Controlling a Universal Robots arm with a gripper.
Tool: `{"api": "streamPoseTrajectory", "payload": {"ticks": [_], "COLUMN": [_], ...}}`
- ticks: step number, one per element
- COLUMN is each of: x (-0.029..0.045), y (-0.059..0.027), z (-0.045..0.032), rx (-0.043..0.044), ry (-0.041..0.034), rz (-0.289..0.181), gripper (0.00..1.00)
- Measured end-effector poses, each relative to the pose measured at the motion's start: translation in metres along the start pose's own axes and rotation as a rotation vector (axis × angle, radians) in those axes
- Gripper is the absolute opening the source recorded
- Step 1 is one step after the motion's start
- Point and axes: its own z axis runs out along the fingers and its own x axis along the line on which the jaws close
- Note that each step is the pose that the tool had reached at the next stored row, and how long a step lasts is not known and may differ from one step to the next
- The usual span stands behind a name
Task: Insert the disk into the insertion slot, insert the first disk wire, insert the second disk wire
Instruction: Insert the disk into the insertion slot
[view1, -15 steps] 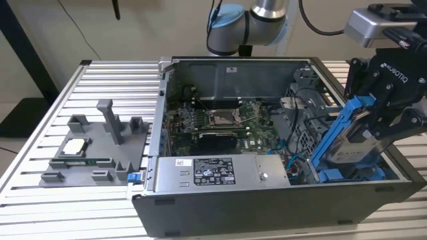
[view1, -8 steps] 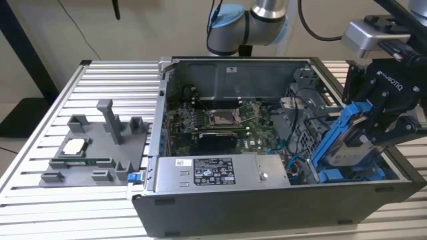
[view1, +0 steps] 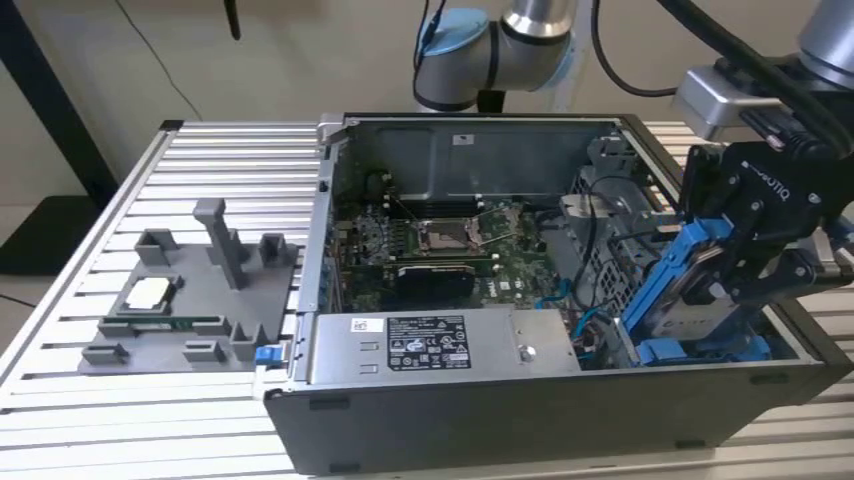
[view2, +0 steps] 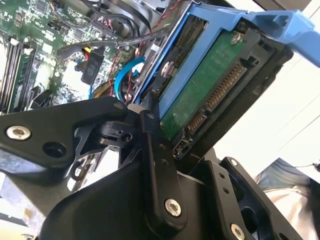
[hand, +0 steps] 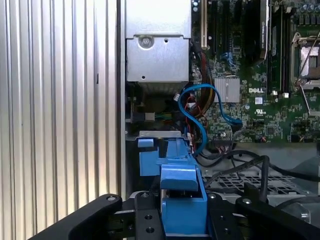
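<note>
The exterior view stands back from the table (view1: 214, 160), high up, looking down at a slant into the open computer case (view1: 534, 430). Both wrist views ride close behind the hand (view1: 745, 275): the first wrist view faces the motherboard (hand: 240, 105) squarely, the second wrist view looks along the disk (view2: 210, 85). All three share disk and motherboard.

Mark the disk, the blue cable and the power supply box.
disk (view2: 210, 85): second wrist view, on its green circuit board.
blue cable (hand: 199, 87): first wrist view, top of its loop.
power supply box (view1: 441, 345): exterior view, on its sticker.
</note>
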Motion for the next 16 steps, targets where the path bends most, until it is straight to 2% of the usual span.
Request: {"api": "streamPoseTrajectory", "payload": {"ticks": [16], "x": [0.0000], "y": [0.0000], "z": [0.0004], "rx": [0.0000], "ry": [-0.0002], "rz": [0.000], "gripper": [0.33]}}
